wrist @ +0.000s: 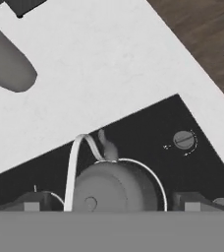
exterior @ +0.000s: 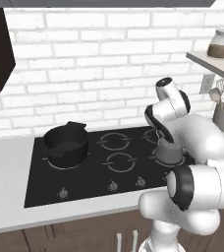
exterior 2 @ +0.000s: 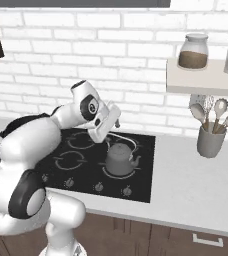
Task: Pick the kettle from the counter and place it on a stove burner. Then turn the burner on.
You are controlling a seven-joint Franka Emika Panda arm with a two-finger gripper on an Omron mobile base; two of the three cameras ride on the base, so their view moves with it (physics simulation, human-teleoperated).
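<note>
The small grey kettle stands upright on the front right stove burner of the black cooktop, spout toward the counter on the right. In the left base view the kettle is half hidden behind my arm. My gripper hangs just above it, open. In the hand view the gripper has its fingertips spread wide on either side of the kettle's lid, and the arched wire handle runs up between them without touching.
A black two-handled pot sits on the left burner. Two free rings lie mid-cooktop. Several knobs line the front edge, one beside the kettle. A grey utensil holder stands on the right counter under a shelf with jars.
</note>
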